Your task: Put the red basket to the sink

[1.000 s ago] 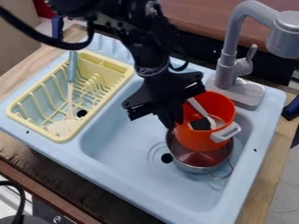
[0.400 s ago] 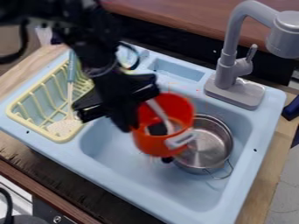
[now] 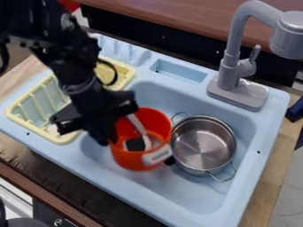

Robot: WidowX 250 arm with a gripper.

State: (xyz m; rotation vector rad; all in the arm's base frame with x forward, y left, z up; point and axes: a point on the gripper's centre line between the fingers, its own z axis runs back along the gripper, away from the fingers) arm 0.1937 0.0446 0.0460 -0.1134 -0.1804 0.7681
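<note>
Red-orange plastic, the basket (image 3: 131, 160) is just left of the frame's centre, over the left part of the pale blue sink (image 3: 195, 197). From where I stand, the black claw (image 3: 110, 136) has it pinched by the rim on its left side; I can't tell whether its bottom touches the basin. A pale-handled utensil (image 3: 139, 126) leans inside beside a black piece (image 3: 135, 144), and the basket's white handle (image 3: 157, 155) faces lower right. Just right of it sits a stainless-steel pot (image 3: 203, 144). The yellow dish rack (image 3: 61, 138) is at left, partly behind the arm; the grey faucet (image 3: 231, 66) stands upper right.
</note>
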